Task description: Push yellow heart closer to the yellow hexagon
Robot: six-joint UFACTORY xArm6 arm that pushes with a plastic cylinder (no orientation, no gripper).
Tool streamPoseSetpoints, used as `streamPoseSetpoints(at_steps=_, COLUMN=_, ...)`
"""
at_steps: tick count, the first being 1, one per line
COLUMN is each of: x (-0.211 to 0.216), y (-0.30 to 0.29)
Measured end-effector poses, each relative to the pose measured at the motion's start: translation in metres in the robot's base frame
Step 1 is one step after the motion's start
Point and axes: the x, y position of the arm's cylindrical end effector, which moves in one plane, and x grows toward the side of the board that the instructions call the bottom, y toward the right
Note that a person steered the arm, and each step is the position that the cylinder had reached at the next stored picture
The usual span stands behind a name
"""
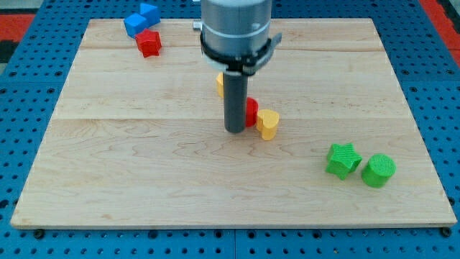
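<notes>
The yellow heart (268, 124) lies near the middle of the wooden board. A yellow block (219, 84), mostly hidden behind the rod, lies up and to the left of it; its shape cannot be made out. A small red block (251, 111) sits between them, touching the heart's left side. My tip (235, 130) rests on the board just left of the heart and the red block, close to both.
A blue block (140, 19) and a red block (149, 43) lie at the board's top left. A green star (342, 159) and a green round block (378, 170) lie at the lower right. The arm's grey body (236, 29) hangs over the top middle.
</notes>
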Motion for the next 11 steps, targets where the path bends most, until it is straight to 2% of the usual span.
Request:
streamPoseSetpoints(at_steps=1, x=-0.030, y=0.001)
streamPoseSetpoints(at_steps=2, x=-0.040, y=0.021)
streamPoseSetpoints(at_steps=3, x=-0.036, y=0.064)
streamPoseSetpoints(at_steps=4, x=-0.010, y=0.096)
streamPoseSetpoints(at_steps=5, x=0.030, y=0.097)
streamPoseSetpoints(at_steps=7, x=0.004, y=0.002)
streamPoseSetpoints(at_steps=8, x=-0.010, y=-0.016)
streamPoseSetpoints(at_steps=10, x=-0.013, y=-0.037)
streamPoseSetpoints(at_steps=11, x=-0.017, y=0.020)
